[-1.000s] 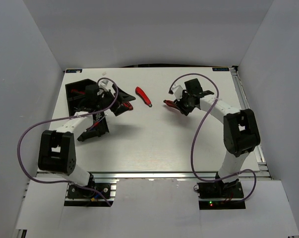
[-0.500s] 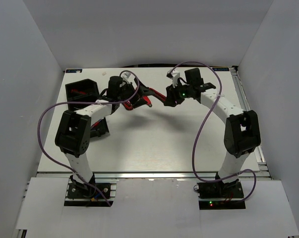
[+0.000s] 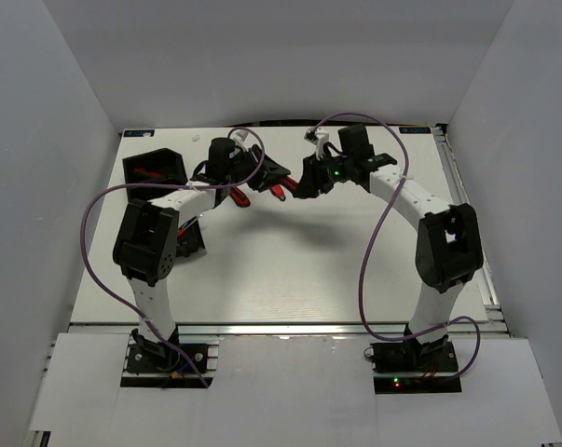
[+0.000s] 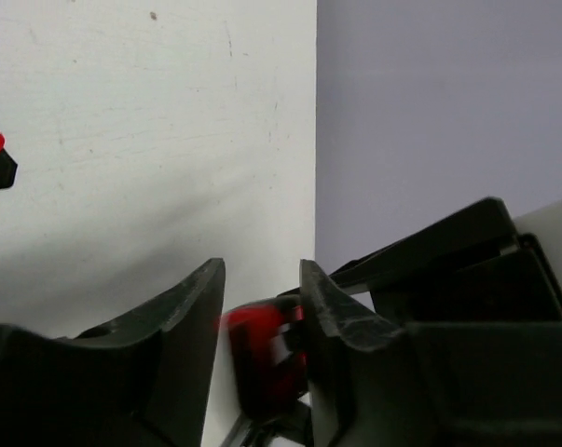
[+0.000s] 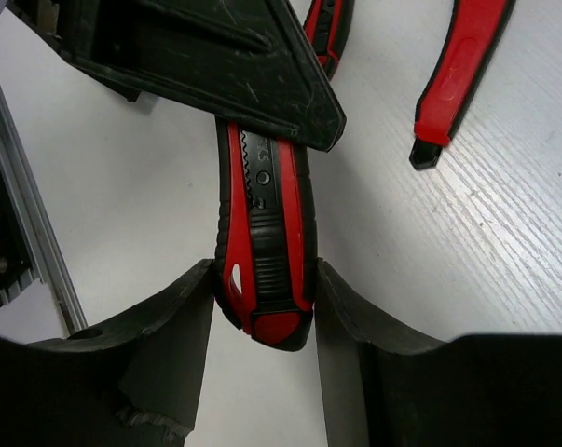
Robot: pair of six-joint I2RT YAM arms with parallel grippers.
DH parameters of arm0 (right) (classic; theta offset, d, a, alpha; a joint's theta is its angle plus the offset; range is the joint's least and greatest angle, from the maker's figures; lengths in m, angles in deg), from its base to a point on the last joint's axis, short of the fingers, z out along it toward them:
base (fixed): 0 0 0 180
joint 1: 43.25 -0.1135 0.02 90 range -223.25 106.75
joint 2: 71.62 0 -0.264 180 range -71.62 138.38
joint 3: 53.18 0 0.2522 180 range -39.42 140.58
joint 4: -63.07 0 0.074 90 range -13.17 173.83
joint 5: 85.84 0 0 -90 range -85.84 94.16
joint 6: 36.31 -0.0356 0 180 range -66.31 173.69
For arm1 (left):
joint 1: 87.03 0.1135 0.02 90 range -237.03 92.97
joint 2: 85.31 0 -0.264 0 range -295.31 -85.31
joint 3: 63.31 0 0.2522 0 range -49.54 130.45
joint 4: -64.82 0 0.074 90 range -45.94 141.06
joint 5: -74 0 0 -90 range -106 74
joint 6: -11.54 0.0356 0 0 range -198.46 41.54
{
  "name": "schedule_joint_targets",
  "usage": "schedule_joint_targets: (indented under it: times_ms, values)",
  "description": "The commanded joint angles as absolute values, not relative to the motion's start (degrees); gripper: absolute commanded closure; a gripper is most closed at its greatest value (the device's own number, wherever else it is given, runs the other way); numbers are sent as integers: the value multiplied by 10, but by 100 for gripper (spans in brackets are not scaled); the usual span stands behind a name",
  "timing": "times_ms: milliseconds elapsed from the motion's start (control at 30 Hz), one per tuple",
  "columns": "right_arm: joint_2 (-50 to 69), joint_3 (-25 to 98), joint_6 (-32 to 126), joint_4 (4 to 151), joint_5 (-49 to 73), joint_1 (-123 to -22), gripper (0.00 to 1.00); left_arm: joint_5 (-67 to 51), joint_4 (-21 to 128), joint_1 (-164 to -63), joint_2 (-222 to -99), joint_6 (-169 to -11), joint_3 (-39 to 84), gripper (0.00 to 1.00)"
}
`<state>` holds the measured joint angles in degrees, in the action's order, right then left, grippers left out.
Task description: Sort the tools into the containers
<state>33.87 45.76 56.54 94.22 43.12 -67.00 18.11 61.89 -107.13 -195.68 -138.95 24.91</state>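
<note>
My right gripper (image 5: 265, 289) is shut on the butt end of a red-and-black knife (image 5: 262, 233), held above the table at the back centre. The knife's far end runs under my left gripper's finger (image 5: 215, 65). In the left wrist view the same knife (image 4: 262, 349) sits between my left gripper (image 4: 262, 279) fingers, which have closed in on it. From above, the left gripper (image 3: 269, 172) and right gripper (image 3: 305, 179) meet nose to nose. One black container (image 3: 155, 166) stands at the back left with a red tool inside.
A red-handled tool (image 3: 279, 192) lies on the table just below the two grippers, and another red tool (image 3: 239, 196) lies left of it. A second black bin (image 3: 189, 240) sits partly behind the left arm. The back wall (image 3: 281, 74) is close behind.
My left arm swung right from the bins to the knife and its jaws closed in from wide open. My right gripper carried the knife left and back to meet it.
</note>
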Motion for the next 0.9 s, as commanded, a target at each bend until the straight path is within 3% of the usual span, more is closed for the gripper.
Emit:
schedule_joint_targets:
  times_ms: [0,67,133,167,200,300,600,867]
  values:
    - [343,485,551,907,455,-672,100,203,635,-1074,-1946,-1387,273,54]
    - [349,488,555,907,458,-673,97,211,637,-1074,-1945,-1386,274,67]
    - [354,491,566,907,471,-673,78,221,636,-1074,-1943,-1384,273,88]
    - [359,493,572,912,477,-672,67,221,635,-1074,-1942,-1382,271,96]
    - [360,494,589,917,488,-672,44,221,631,-1073,-1939,-1373,268,100]
    - [363,501,641,941,499,-673,11,200,576,-1064,-1919,-1331,265,100]
    - [347,478,773,1005,539,-650,11,-1,331,-922,-1822,-1152,289,100]
    - [329,439,782,994,538,-637,11,-152,324,-793,-1783,-1119,281,100]
